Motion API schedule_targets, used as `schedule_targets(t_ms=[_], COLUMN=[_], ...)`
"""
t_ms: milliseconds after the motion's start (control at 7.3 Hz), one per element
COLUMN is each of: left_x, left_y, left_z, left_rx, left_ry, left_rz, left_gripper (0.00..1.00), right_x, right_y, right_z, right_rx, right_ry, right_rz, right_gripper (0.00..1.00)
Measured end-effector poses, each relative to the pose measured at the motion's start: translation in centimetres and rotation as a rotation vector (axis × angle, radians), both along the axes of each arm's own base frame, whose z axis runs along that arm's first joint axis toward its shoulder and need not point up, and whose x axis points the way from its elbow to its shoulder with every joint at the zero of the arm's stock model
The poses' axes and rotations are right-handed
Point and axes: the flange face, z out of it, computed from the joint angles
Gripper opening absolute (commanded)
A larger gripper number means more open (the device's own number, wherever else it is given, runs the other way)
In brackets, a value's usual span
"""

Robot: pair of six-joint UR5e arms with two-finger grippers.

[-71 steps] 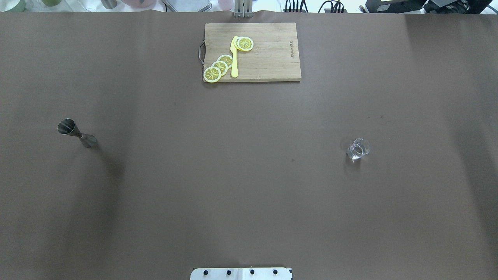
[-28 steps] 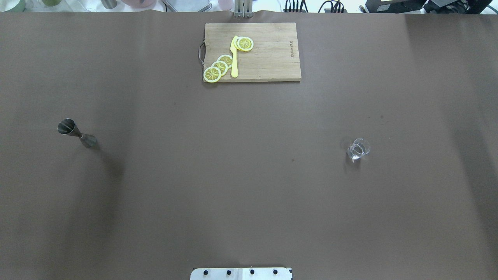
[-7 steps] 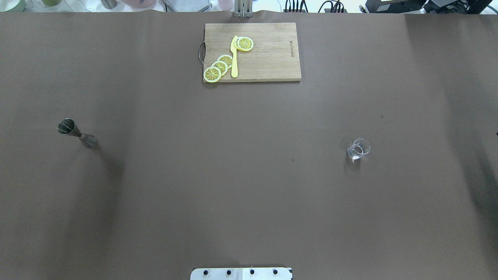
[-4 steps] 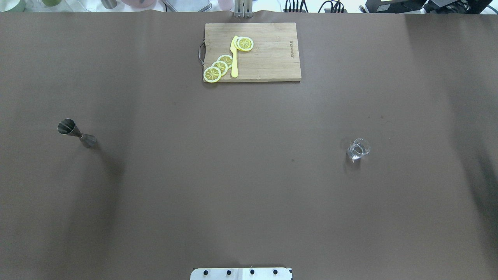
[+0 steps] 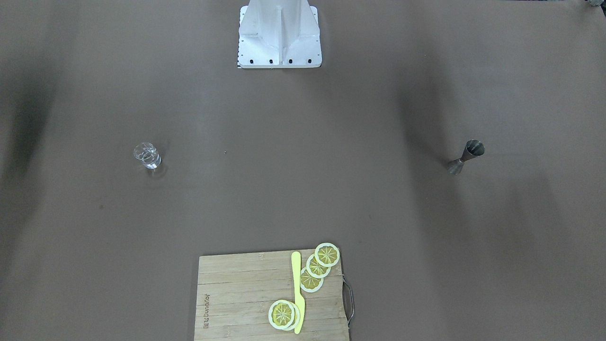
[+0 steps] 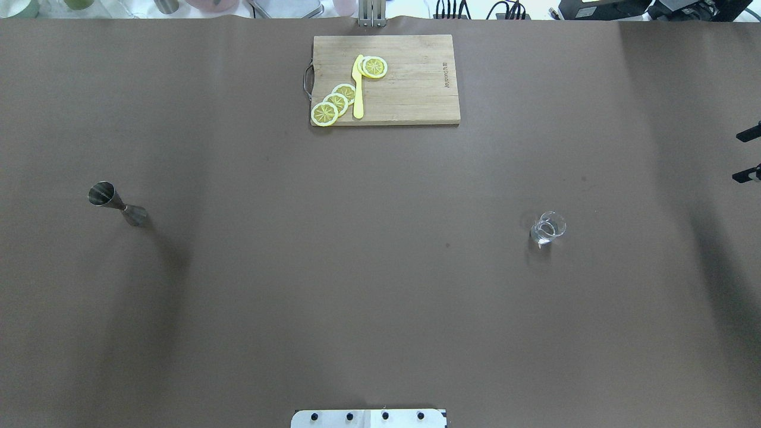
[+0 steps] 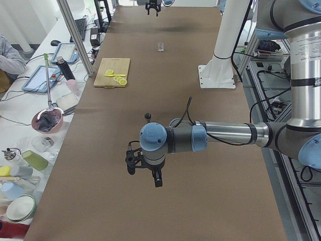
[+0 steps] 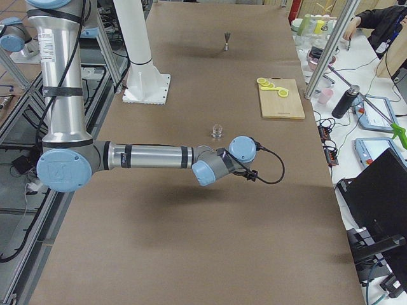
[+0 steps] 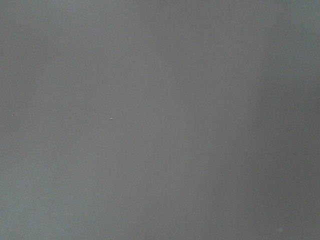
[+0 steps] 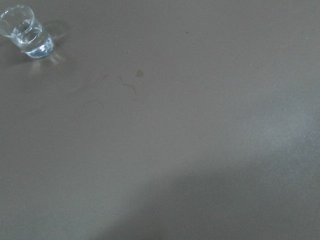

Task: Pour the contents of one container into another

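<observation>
on table [image 6: 380, 297]: one glass [image 6: 547, 227], one jigger [image 6: 116, 203]. overhead, glass at 8 o'clock from right gripper [image 6: 748, 154], jaws apart; left gripper [image 7: 143, 174]: cannot tell.

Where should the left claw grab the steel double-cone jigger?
At the narrow waist of the steel double-cone jigger, coming in level from the side. It stands upright, and the cones flaring above and below the waist should keep it from slipping.

The table [image 6: 380, 285] is brown, the glass [image 6: 547, 227] clear, the jigger [image 6: 116, 203] steel-grey, the board [image 6: 416, 89] pale wood, the knife [image 6: 358, 98] yellow, the lemon slices [image 6: 324, 113] yellow, white-rimmed.
</observation>
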Motion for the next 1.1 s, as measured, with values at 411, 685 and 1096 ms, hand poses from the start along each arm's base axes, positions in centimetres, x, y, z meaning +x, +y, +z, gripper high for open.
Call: schedule_targets(t_ms=[411, 685, 1096], left_x=[0.8, 1.0, 1.1], left_y=[1.7, 2.3, 2.6], left_z=[-0.8, -1.3, -1.5], left_rx=[0.008, 0.015, 0.015], left_ry=[0.092, 0.113, 0.126], left_rz=[-0.007, -0.010, -0.012], left_gripper=[0.98, 0.98, 0.98], right_x=[-3.2, -9.5, -12.8], right_y=[-2.8, -5.4, -5.5], right_z=[-2.7, -8.1, -9.1], right_rx=[-0.018, 0.081, 0.134], right_ry=[0.005, 0.022, 0.035], right_rz=[-0.045, -0.111, -0.141], right_gripper=[1.00, 1.00, 1.00])
